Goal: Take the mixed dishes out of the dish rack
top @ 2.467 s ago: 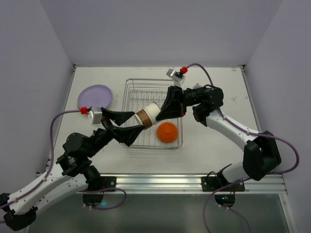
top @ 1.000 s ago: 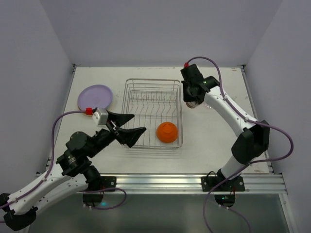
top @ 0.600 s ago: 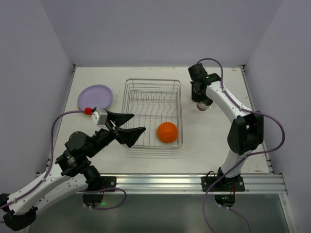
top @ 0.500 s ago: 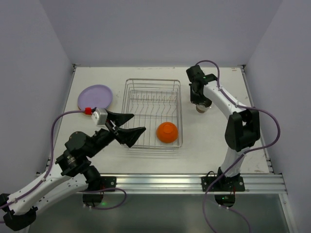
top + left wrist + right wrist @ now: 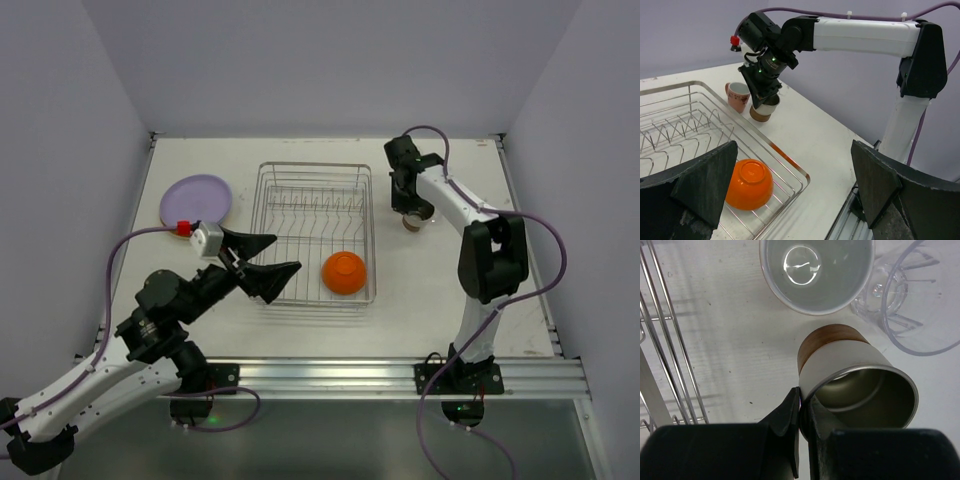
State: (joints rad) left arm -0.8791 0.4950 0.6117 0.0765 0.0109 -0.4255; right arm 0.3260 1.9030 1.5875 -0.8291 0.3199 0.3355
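Setting the cream, brown-based cup point(image 5: 840, 365) down right of the silver wire dish rack point(image 5: 315, 168), the right gripper point(image 5: 801, 395) pinches its rim with narrow jaws; release seems next. The left gripper point(image 5: 285, 252) hovers wide-jawed near the orange bowl point(image 5: 343, 272) inside the rack.

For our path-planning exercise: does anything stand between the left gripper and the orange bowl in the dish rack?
Nothing visible does. The open left gripper hovers at the near-left corner of the dish rack, and its wrist view shows the upturned orange bowl unobstructed. The plate prongs stand farther back.
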